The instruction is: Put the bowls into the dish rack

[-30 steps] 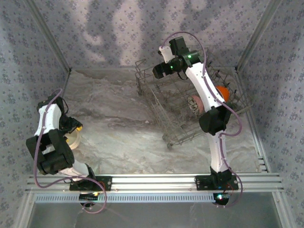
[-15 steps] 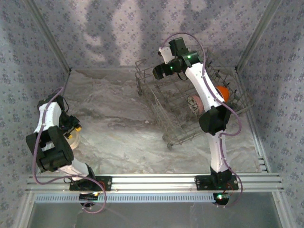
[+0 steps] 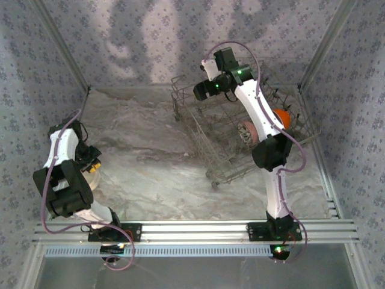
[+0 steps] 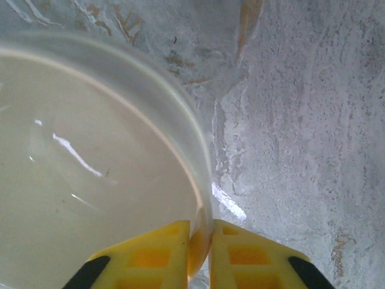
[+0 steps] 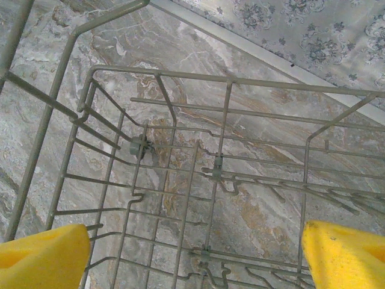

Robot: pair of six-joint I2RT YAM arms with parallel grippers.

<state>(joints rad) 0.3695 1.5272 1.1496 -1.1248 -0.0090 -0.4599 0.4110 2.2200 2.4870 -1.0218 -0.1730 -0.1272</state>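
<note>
A cream bowl (image 4: 90,180) sits on the marble table at the far left, partly under my left arm (image 3: 92,175). My left gripper (image 4: 201,232) is shut on its right rim, one yellow finger (image 4: 150,259) inside the bowl and the other outside. In the overhead view this gripper (image 3: 93,161) points down at the bowl. The grey wire dish rack (image 3: 201,144) stands at the back right, holding an orange bowl (image 3: 281,116) and a pink patterned bowl (image 3: 247,131). My right gripper (image 3: 198,90) hangs open above the rack's far left corner, its wires (image 5: 159,73) below the spread jaws (image 5: 192,253).
Patterned walls close in the table on three sides, the left one near my left arm. An aluminium rail (image 3: 192,229) runs along the near edge. Bare marble surface (image 3: 150,156) lies between the cream bowl and the rack.
My left gripper has closed onto the cream bowl's rim, and the left arm shifted slightly. The right arm has not moved.
</note>
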